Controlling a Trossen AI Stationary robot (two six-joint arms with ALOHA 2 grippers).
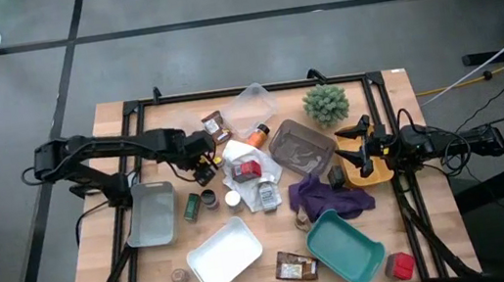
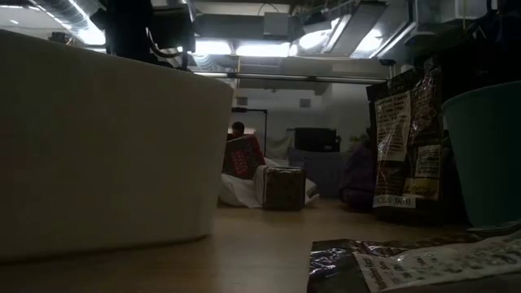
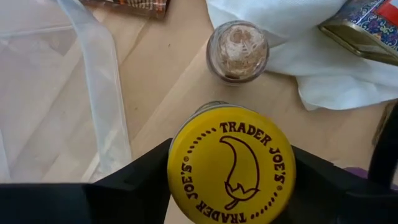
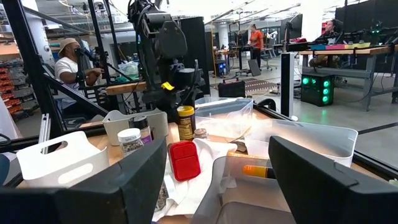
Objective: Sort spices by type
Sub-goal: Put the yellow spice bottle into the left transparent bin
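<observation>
My left gripper (image 1: 202,166) is at the table's left middle, shut on a yellow-capped spice jar (image 3: 231,165) beside the white cloth (image 1: 251,166). A clear-capped jar (image 3: 237,50) stands on the wood just beyond it. A red box (image 1: 248,169) lies on the white cloth. More small jars (image 1: 209,198) stand near the grey tray (image 1: 152,214), and brown packets (image 1: 295,268) lie flat on the table. My right gripper (image 1: 348,152) hovers open at the right side, over a yellow tray (image 1: 375,171), touching nothing. My left gripper has the jar by its yellow cap (image 3: 186,155), pinched between the two fingers (image 3: 134,180), one on each side. The fingers come from above, pointing down, and the jar is upright with its cap facing the wrist camera. Whether its base is on the table I cannot tell.
A clear tray (image 1: 253,109), a grey see-through tray (image 1: 300,146), a white tray (image 1: 225,253) and a teal tray (image 1: 344,247) lie around the table's middle. There is a green spiky plant (image 1: 326,103) at the far side and a purple cloth (image 1: 324,198) right of centre. People are in the room beyond.
</observation>
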